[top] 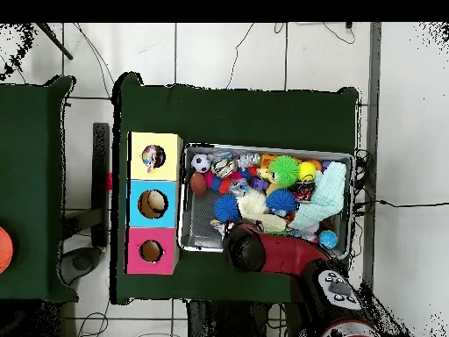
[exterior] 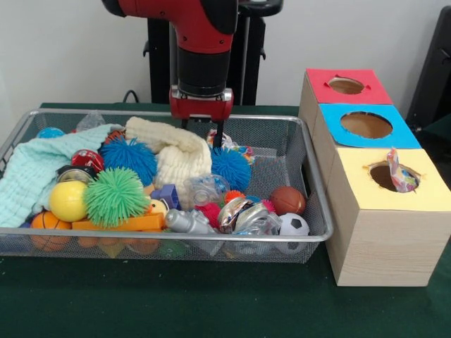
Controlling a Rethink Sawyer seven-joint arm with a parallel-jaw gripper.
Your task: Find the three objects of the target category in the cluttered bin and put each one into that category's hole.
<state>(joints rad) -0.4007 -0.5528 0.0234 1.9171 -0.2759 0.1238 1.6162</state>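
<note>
A wire mesh bin (exterior: 318, 190) holds mixed clutter. My gripper (exterior: 202, 129) hangs at the bin's back, just above a cream knit cloth (exterior: 176, 155); its fingers stand apart, open, with nothing between them. Shiny crinkly wrappers (exterior: 243, 215) lie near the front right of the bin, and another wrapper (exterior: 220, 139) lies right by the fingertips. To the right stand three boxes with holes: red (exterior: 347, 86), blue (exterior: 366, 125) and yellow (exterior: 387, 176). A crinkly wrapper (exterior: 399, 172) sticks out of the yellow box's hole. In the overhead view the arm's wrist (top: 245, 249) covers the gripper.
Also in the bin are two blue spiky balls (exterior: 128, 156) (exterior: 230, 167), a green spiky ball (exterior: 116, 196), a yellow ball (exterior: 68, 201), a brown mini American football, a soccer ball (exterior: 294, 225) and a mint cloth (exterior: 42, 172). The boxes stand close against the bin's right wall.
</note>
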